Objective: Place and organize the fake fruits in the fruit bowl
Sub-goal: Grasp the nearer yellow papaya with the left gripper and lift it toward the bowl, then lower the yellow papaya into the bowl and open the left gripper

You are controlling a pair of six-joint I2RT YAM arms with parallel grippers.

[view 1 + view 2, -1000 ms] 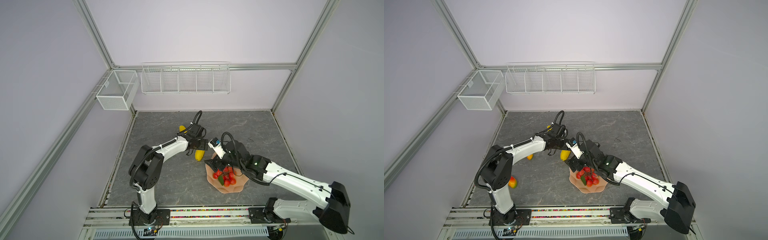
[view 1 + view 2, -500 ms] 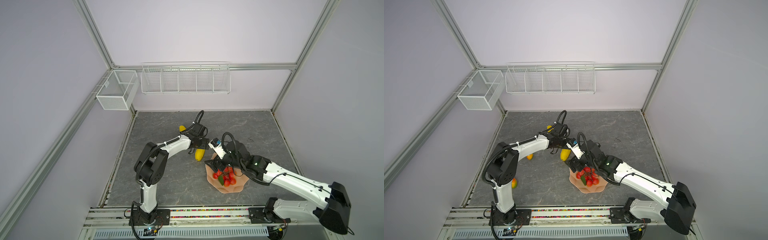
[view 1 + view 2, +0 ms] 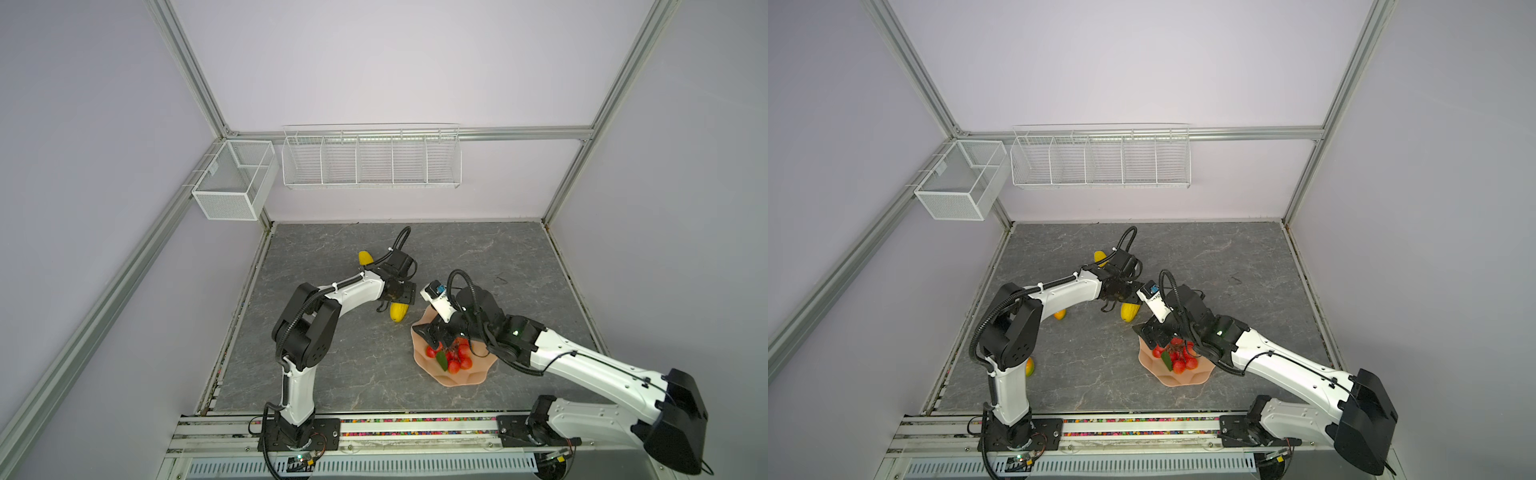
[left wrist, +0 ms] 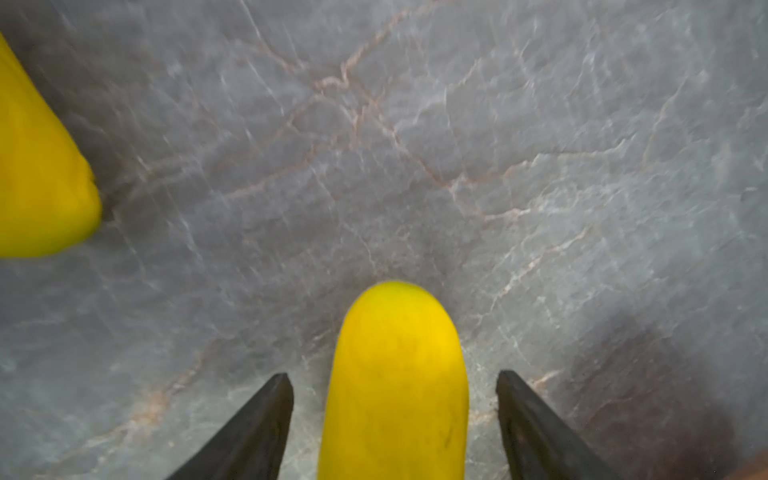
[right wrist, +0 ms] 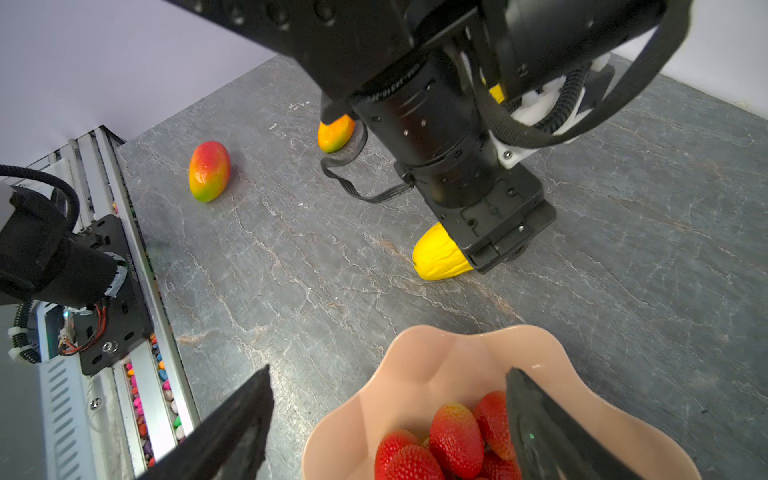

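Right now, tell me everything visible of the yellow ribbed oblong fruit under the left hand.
The yellow ribbed oblong fruit looks plastic, with shallow lengthwise ridges and a rounded end. It lies on the grey marbled tabletop, near the peach-pink scalloped bowl but apart from it. The left hand straddles it, open, gaps both sides.

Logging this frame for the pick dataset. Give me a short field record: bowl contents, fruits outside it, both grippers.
bowl: peach-pink bowl on the table, holds only the red berry cluster
left gripper: open, jaws either side of a yellow fruit lying on the table, a gap on both sides
right gripper: open, over the bowl, holding nothing
other yellow fruit: on the table, behind the left arm
mangoes: two, on the table, left arm's side
fruits outside bowl: four
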